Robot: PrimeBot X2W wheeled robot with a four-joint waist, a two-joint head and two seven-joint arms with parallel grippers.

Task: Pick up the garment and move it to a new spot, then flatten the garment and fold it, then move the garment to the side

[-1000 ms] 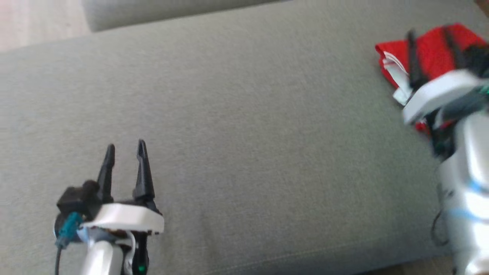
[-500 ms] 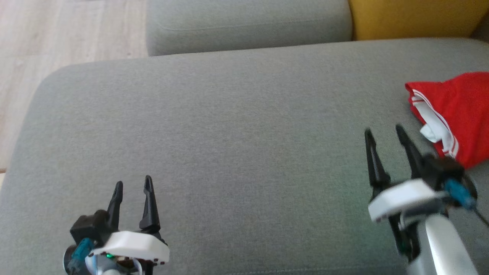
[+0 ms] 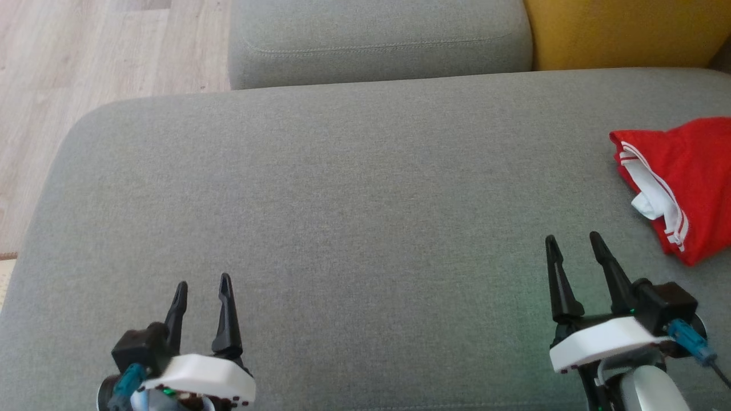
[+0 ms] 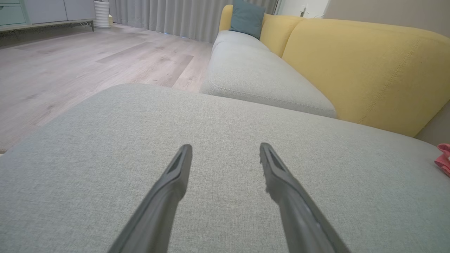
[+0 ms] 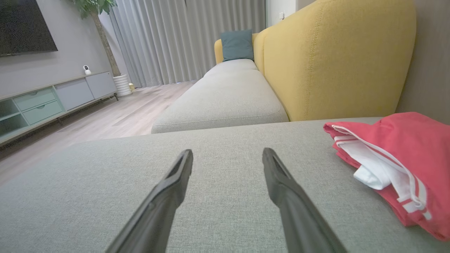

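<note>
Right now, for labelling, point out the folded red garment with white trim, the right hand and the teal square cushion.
Folded red garment with white trim (image 3: 699, 171): head view, its red top layer.
Right hand (image 3: 572, 237): head view, midway between its fingertips.
Teal square cushion (image 5: 237, 45): right wrist view, its middle.

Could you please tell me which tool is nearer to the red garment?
Right. The right tool is close beside the red garment, open and not touching it; the left tool is far across the grey cushion.
</note>
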